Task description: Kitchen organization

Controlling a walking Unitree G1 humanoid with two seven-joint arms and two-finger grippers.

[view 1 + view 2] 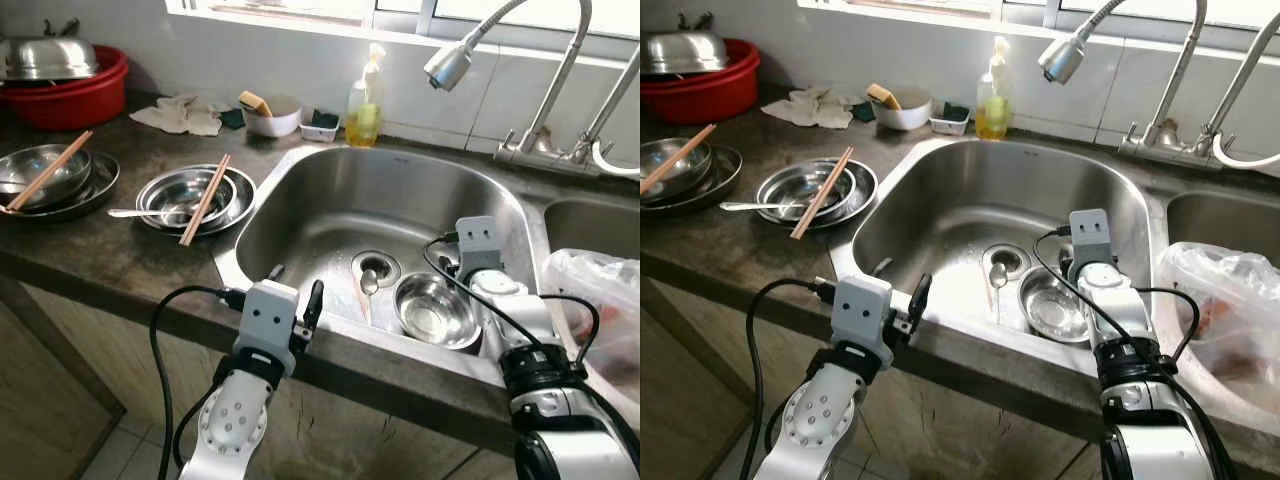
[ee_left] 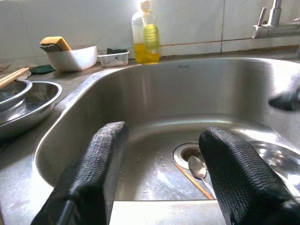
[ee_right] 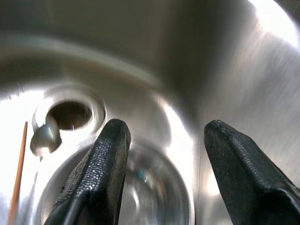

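A small steel bowl (image 1: 435, 310) lies in the sink (image 1: 300, 200) to the right of the drain. A spoon (image 1: 369, 283) and a single chopstick (image 1: 362, 302) lie at the drain. My right gripper (image 3: 164, 129) is open and hangs low inside the sink just over the bowl (image 3: 140, 187), with nothing between its fingers. My left gripper (image 1: 297, 290) is open and hovers at the sink's front rim, pointing across the basin. On the counter to the left, stacked steel bowls (image 1: 195, 195) hold chopsticks (image 1: 205, 198) and a spoon.
A second bowl stack with chopsticks (image 1: 45, 180) sits at the far left, behind it a red basin with a steel lid (image 1: 65, 85). A soap bottle (image 1: 365, 110), a white sponge bowl (image 1: 272, 118) and a cloth (image 1: 180, 115) line the back. The faucet head (image 1: 450, 65) hangs above the sink; a plastic bag (image 1: 600, 290) lies right.
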